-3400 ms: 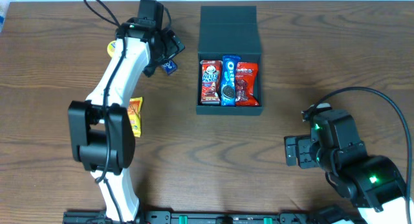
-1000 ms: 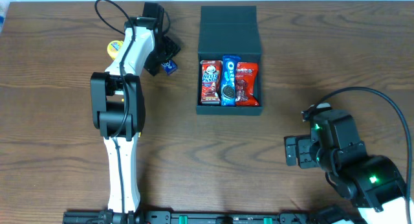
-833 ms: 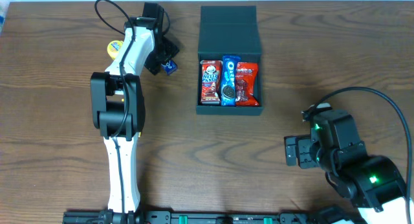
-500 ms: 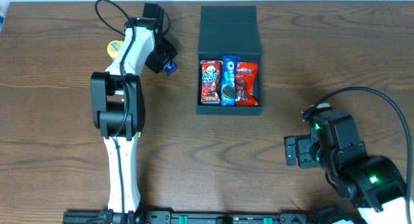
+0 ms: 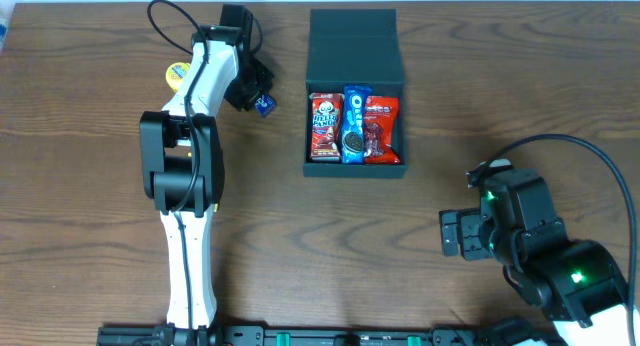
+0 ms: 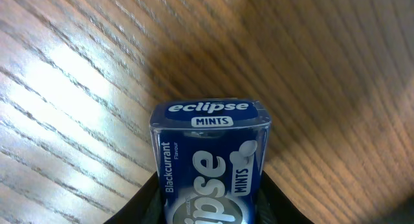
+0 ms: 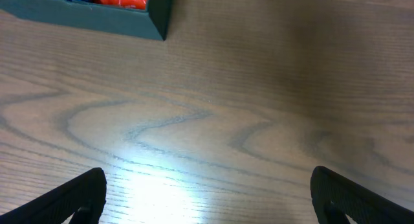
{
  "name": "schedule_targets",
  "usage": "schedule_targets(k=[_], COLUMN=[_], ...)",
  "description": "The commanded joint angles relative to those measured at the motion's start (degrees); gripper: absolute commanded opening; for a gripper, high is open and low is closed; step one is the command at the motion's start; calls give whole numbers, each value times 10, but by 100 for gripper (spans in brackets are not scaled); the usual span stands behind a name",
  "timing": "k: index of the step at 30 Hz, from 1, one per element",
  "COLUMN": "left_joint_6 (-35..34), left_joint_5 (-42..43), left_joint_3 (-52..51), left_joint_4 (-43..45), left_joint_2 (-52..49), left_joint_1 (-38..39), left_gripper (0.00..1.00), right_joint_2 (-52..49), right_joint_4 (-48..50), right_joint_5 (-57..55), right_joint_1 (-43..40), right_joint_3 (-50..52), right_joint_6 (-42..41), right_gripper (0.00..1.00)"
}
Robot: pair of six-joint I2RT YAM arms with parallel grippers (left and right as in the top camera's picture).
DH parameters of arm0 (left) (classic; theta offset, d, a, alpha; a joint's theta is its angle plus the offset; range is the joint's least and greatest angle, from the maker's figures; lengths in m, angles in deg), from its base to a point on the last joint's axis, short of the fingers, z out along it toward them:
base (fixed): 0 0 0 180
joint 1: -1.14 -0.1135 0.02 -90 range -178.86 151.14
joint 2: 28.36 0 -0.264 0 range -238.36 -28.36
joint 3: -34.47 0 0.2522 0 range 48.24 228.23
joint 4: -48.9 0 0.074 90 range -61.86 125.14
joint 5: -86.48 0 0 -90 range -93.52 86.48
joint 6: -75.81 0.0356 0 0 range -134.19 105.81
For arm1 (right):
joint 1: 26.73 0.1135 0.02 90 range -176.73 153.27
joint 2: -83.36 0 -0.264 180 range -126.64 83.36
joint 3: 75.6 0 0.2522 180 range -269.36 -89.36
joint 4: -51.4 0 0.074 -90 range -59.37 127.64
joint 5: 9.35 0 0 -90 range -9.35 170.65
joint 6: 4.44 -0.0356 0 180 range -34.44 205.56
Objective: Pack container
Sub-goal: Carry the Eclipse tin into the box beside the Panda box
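A dark wood-grain table [image 5: 90,186] was shown. A teal box [image 5: 355,170] was parked toward the back, lid [image 5: 352,31] flopped open, and a yellow packet [image 5: 175,73] was left well off to its left.

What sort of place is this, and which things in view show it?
Probably a robotics lab bench: two robot arms at a brown wood-grain table, a dark teal-green square rigid box holding snack packets, and a blue Eclipse mints box held in the left arm's fingers.
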Motion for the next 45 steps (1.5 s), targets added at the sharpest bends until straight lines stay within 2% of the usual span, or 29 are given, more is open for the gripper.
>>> schedule_targets(k=[1, 10, 20, 26, 32, 39, 45], left_joint_6=[14, 63, 135, 212, 272, 298, 311], left_joint_5=[15, 8, -61, -61, -63, -85, -101], left_joint_3=[2, 13, 18, 18, 18, 18, 14], left_joint_4=[-13, -46, -95, -109, -129, -136, -155], left_joint_2=[-16, 25, 128, 187, 206, 205, 202], left_joint_1=[0, 0, 21, 65, 136, 209, 229], left_gripper=[5, 5, 5, 5, 5, 5, 5], right_joint_2=[1, 1, 1, 1, 1, 1, 1], right_joint_4=[-1, -1, -1, -1, -1, -1, -1], right_joint_5=[0, 0, 0, 0, 0, 0, 0], right_joint_1=[-3, -3, -3, -3, -3, -3, -3], right_joint_3=[-1, -1, -1, -1, -1, -1, -1], right_joint_6=[-6, -6, -6, -6, -6, -6, -6], right_gripper=[99, 99, 99, 99, 99, 99, 99])
